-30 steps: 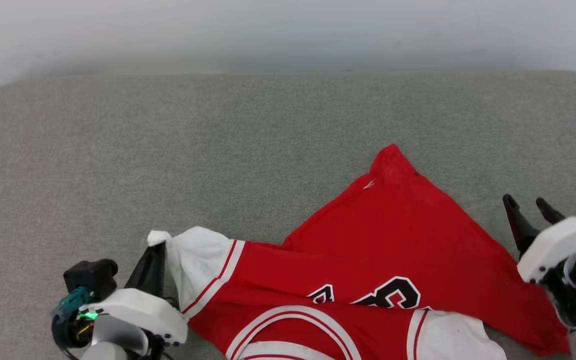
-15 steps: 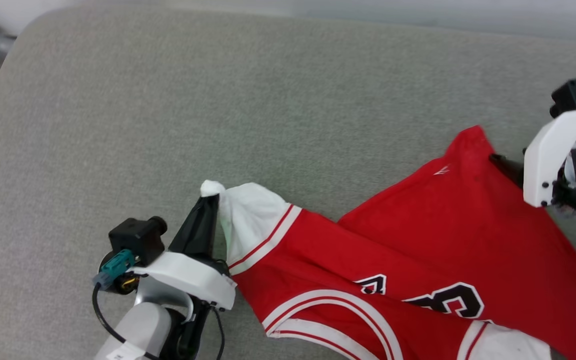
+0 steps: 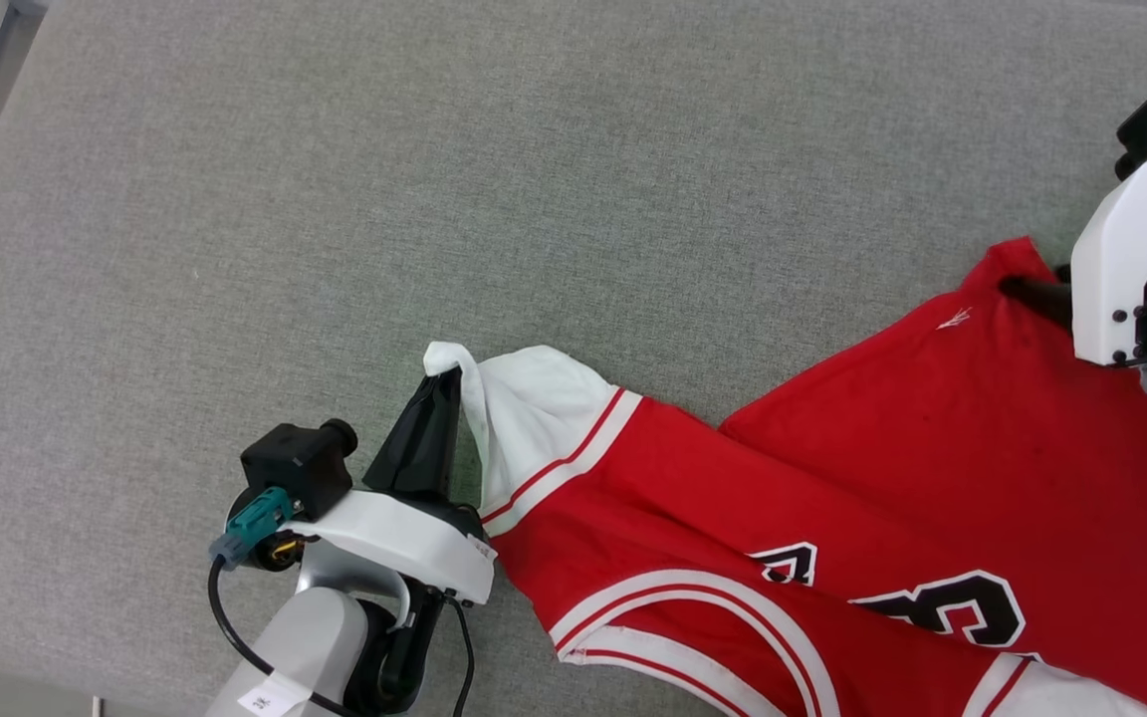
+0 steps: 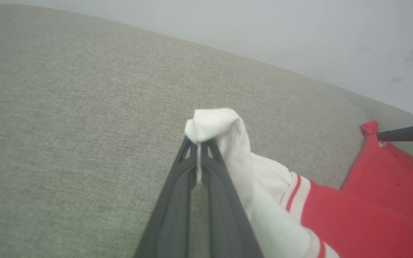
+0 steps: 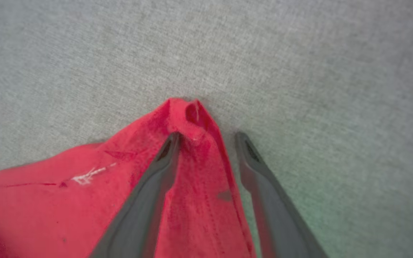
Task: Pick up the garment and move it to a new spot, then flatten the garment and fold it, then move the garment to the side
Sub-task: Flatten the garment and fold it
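Garment: red jersey-style shirt with white sleeves, striped trim and black-and-white block characters. It is laid rumpled and partly doubled over on a grey upholstered surface, in the lower right of the head view, and is cut off by that view's bottom and right edges. Two extremities are noted. The white sleeve is drawn to a peak at the shirt's left end, and its tip is pinched between the closed fingers of the left gripper. The red corner is drawn to a point at the far right end. There the right gripper is set with its fingers apart, straddling the point: one finger is laid on the red cloth just behind the tip, the other on bare upholstery just beside the cloth's edge. The corner lies between the fingers and slightly ahead of their tips, so nothing is gripped on this side. The line from sleeve tip to red corner runs across the head view, rising a little toward the right, with slack and a fold between. The right arm alone is near the corner. It is judged that closing on this corner is the step in hand, and that the grip depends on the thin point being kept between the fingers.
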Tool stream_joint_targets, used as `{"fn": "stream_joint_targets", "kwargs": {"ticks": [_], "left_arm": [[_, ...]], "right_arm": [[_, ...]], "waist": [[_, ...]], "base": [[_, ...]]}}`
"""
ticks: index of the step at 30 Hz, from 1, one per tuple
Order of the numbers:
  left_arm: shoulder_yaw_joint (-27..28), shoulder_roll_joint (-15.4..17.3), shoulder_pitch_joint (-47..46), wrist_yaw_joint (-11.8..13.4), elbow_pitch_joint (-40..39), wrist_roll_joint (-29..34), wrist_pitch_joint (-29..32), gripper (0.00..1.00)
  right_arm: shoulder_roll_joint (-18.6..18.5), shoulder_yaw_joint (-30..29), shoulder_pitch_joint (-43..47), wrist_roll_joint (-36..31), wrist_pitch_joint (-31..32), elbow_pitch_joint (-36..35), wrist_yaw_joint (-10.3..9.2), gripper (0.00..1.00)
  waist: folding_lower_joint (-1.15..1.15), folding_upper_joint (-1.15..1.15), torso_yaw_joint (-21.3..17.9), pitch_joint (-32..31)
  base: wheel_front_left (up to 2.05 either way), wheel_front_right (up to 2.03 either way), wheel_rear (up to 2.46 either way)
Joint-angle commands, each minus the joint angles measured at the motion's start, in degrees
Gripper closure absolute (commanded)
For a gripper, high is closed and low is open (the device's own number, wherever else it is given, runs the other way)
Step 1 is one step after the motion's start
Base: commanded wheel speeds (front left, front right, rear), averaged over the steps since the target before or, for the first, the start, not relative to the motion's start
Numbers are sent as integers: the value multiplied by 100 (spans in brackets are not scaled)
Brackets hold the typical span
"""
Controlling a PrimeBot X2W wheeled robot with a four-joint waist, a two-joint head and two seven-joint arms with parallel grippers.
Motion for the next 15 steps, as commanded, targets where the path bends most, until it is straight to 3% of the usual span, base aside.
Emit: {"fn": "stream_joint_targets", "kwargs": {"ticks": [1, 8, 15], "left_arm": [[8, 3, -64, -18, 26, -31, -42, 100], [129, 150, -108, 21, 122, -22, -42, 100], [351, 499, -391, 82, 98, -8, 95, 100]], "right_arm": [[217, 380, 574, 141, 218, 247, 19, 100], [45, 351, 159, 388, -490, 72, 16, 100], [46, 168, 2, 377, -1342, 28, 8, 100]], "waist": [[1, 0, -15, -28], [1, 0, -180, -357], [1, 0, -511, -823]], "base": [[0, 0, 0], [0, 0, 0], [0, 0, 0]]}}
